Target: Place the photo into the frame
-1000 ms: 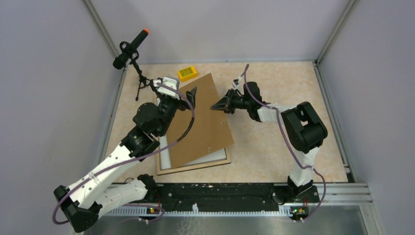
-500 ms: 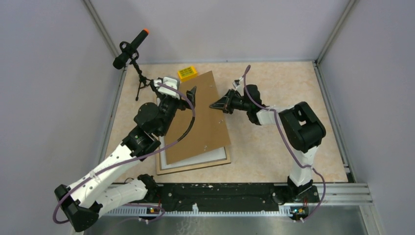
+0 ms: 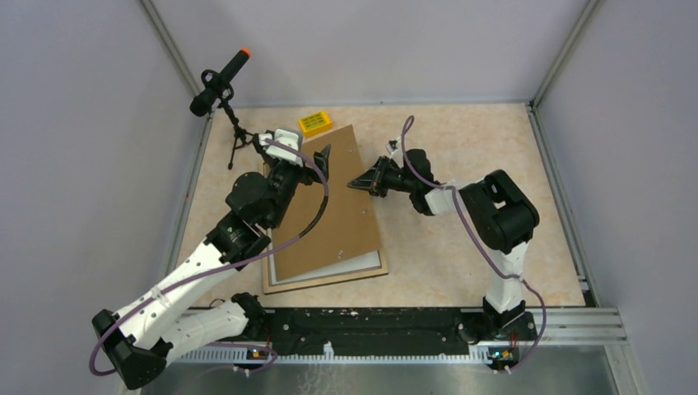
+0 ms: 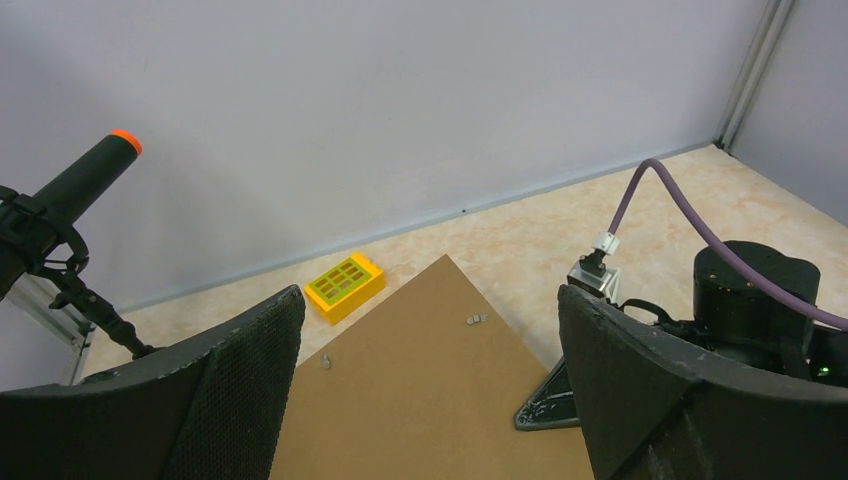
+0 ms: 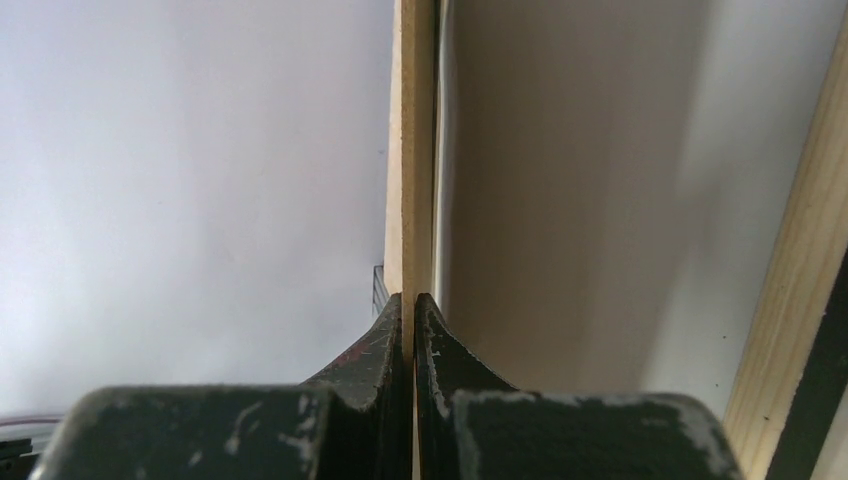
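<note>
The frame (image 3: 329, 281) lies flat at the table's left centre, its light wood back face up. The photo (image 3: 354, 263) lies in it white back up; only a strip shows at the near right and a thin one on the left. A brown hardboard backing sheet (image 3: 329, 206) covers most of both and is tilted. My right gripper (image 3: 355, 183) is shut on the sheet's right edge; in the right wrist view the jaws (image 5: 412, 310) pinch the thin edge (image 5: 410, 150). My left gripper (image 4: 430, 400) is open and empty above the sheet (image 4: 420, 380), its fingers (image 4: 200, 400) wide apart.
A yellow block (image 3: 314, 123) lies just beyond the sheet's far corner and shows in the left wrist view (image 4: 344, 284). A black microphone with an orange tip on a small tripod (image 3: 221, 81) stands at the far left. Grey walls enclose the table.
My right gripper has moved left with the backing sheet. The sheet has swung over the frame and now hides most of the white strip on the left. The left arm has not moved.
</note>
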`<state>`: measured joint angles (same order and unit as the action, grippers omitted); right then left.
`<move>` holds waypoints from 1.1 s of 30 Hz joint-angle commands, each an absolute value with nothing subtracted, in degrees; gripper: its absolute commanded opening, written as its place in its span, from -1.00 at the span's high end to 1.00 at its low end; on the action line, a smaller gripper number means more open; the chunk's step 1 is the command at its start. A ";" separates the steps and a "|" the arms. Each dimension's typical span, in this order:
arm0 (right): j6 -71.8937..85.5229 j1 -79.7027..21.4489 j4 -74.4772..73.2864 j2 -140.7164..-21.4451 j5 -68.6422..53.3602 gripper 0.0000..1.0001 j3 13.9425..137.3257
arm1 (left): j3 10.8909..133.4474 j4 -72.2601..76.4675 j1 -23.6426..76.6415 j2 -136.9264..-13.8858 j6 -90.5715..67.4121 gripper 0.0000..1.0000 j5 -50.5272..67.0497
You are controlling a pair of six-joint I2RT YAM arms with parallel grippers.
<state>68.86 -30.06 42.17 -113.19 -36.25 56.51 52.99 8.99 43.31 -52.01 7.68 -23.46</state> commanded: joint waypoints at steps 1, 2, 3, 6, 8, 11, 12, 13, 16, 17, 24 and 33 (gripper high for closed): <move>71.18 -31.51 50.25 -113.41 -36.58 1.00 56.33 | 52.56 11.66 43.15 -51.67 8.01 -0.97 -23.84; 71.33 -31.54 50.57 -113.23 -36.38 1.00 55.96 | 52.56 11.69 43.18 -51.56 8.00 -0.97 -23.83; 71.34 -31.63 50.62 -113.06 -36.24 1.00 55.70 | 52.56 11.69 43.20 -51.52 8.00 -0.97 -23.84; 71.77 -31.96 51.37 -113.08 -35.96 1.00 55.17 | 52.56 11.69 43.20 -51.48 7.95 -0.98 -23.76; 72.38 -32.07 52.18 -113.29 -35.94 1.00 54.90 | 52.65 11.60 43.18 -51.60 8.00 -0.97 -23.75; 72.55 -32.11 52.51 -113.18 -35.30 1.00 54.44 | 52.73 11.43 43.18 -51.77 7.92 -0.97 -23.66; 72.66 -32.13 52.74 -113.06 -35.06 1.00 54.08 | 52.75 11.43 43.17 -51.79 7.99 -0.97 -23.70; 72.73 -32.16 53.00 -112.84 -34.80 1.00 53.66 | 52.74 11.38 43.16 -51.78 8.00 -0.97 -23.74; 72.62 -32.16 53.26 -112.25 -34.07 1.00 52.47 | 52.73 11.44 43.15 -51.77 7.95 -0.97 -23.70; 72.68 -32.17 53.26 -112.21 -34.02 1.00 52.47 | 52.79 11.43 43.17 -51.84 7.95 -0.97 -23.67; 72.78 -32.26 53.71 -112.38 -34.09 1.00 52.39 | 52.97 11.02 43.15 -52.27 7.87 -0.97 -23.66; 73.12 -33.43 55.25 -113.69 -32.73 1.00 52.52 | 53.00 11.06 43.16 -52.12 7.66 -0.97 -23.61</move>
